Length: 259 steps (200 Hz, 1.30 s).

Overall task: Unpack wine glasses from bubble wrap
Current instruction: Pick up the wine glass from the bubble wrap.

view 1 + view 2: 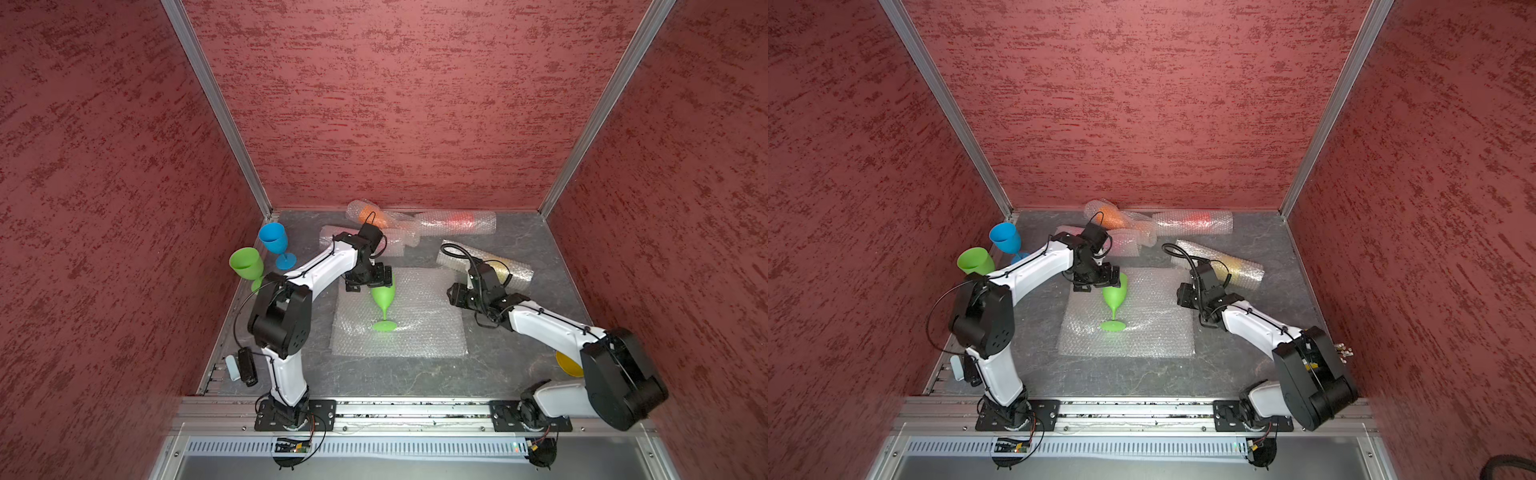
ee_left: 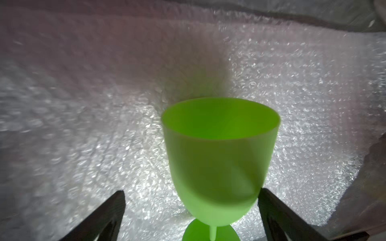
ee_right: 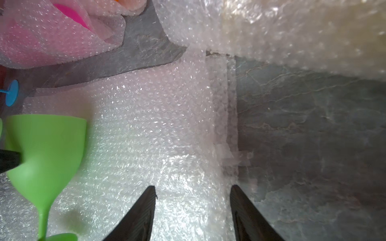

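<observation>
Yellow shape [image 1: 567, 365] mostly behind right arm [image 1: 552, 330]

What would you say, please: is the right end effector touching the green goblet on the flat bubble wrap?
Apart. In the right wrist view, bare bubble wrap lies between the right end effector and the green goblet.

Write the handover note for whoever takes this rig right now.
Left end effector: open, straddling the middle goblet at its bowl.
Right end effector: open, empty, over the edge of the flat sheet.
Done: middle goblet, green, stands unwrapped on the sheet. Blue goblet and left green goblet stand at the left. Yellow goblet is mostly hidden behind the right arm.
Left: orange roll, red roll and pink roll at the back, unopened. Fourth roll: contents unclear.
</observation>
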{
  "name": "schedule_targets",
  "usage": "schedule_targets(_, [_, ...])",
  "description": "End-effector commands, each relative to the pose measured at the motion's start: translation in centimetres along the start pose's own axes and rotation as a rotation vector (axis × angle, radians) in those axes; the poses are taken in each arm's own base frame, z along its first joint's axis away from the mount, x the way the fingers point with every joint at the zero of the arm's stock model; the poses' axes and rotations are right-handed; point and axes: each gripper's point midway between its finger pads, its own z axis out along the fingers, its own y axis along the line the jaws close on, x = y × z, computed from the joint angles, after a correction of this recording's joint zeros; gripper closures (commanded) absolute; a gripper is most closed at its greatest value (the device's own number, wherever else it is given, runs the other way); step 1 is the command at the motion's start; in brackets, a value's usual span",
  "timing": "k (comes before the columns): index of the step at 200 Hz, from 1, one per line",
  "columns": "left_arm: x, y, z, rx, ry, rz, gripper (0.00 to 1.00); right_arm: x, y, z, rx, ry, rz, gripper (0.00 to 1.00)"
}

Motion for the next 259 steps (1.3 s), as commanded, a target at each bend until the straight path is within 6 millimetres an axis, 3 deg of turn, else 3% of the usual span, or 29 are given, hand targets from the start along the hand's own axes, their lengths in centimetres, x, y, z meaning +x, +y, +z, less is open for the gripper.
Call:
schedule_targets(1, [0.3,-0.2,0.5,-0.047,0.074,0.034,0.0,-0.2,1.2,-0.1,-0.079,-0.029,-0.001,0.4])
schedule_targets(29, [-1.9,-2.1,0.9,-0.083,0.07,0.076,0.0,0.2,1.3,-0.2,-0.099,-0.027,-0.004,0.4])
schedule_targets(70, [-3.5,-2.1,1.9,-0.075,0.091,0.016,0.02,0.4,1.3,-0.8,-0.115,-0.04,-0.008,0.39])
schedule_targets(120, [-2.2,-2.0,2.7,-0.067,0.126,0.034,0.14,0.6,0.6,-0.6,-0.096,-0.059,-0.016,0.4])
schedule_targets(155, [-2.1,-2.3,2.3,-0.057,0.126,0.053,0.24,0.2,0.6,-0.5,-0.085,-0.067,-0.012,0.41])
schedule_targets(182, [-2.0,-2.1,2.0,-0.051,0.125,0.046,0.25,-0.3,0.7,-1.0,-0.083,-0.083,-0.012,0.41])
schedule_targets(204, [-2.3,-2.2,0.1,-0.05,0.072,0.05,0.23,-0.9,0.9,-1.7,-0.079,-0.099,-0.013,0.41])
schedule_targets(234, [-2.6,-2.1,-4.8,-0.069,-0.079,0.041,0.22,-1.9,1.4,-2.9,-0.087,-0.129,-0.014,0.41])
schedule_targets(259, [-1.5,-2.1,-8.2,-0.056,-0.197,0.039,0.22,-2.6,1.8,-3.7,-0.088,-0.147,-0.018,0.41])
